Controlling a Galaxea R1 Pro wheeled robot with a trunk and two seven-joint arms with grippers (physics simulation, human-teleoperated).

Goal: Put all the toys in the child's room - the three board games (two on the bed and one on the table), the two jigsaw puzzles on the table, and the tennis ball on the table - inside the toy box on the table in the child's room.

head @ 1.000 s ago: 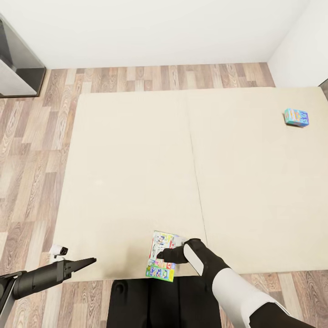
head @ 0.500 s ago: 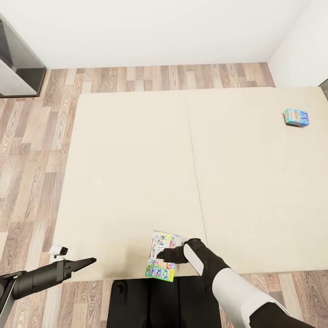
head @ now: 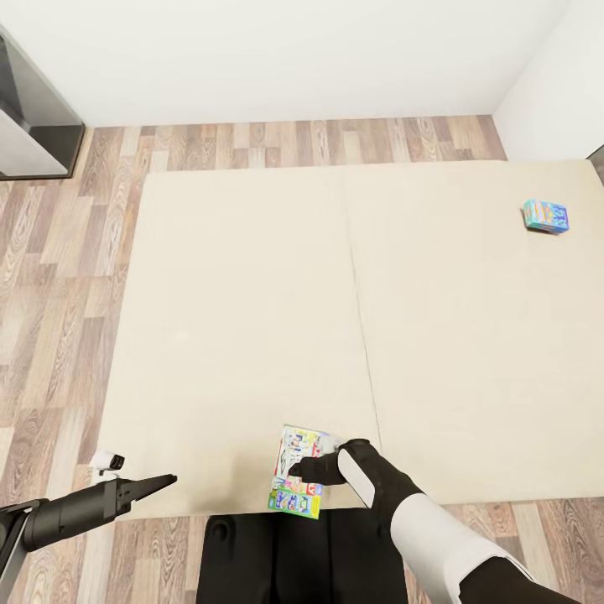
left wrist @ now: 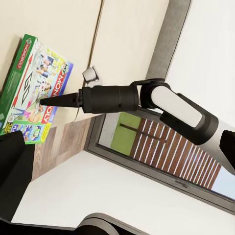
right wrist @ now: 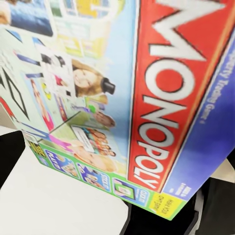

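Nothing has shifted since the earlier frames; arms and boxes sit as before. The bed [head: 252, 319] carries two board games: the blue one [head: 546, 216] far off, the white-and-green one [head: 298, 480] at the near edge, handy to reach. The right gripper [head: 295, 471] rests on it, clamp state unclear. The left gripper [head: 170, 480] hangs idle, fingers wide apart.
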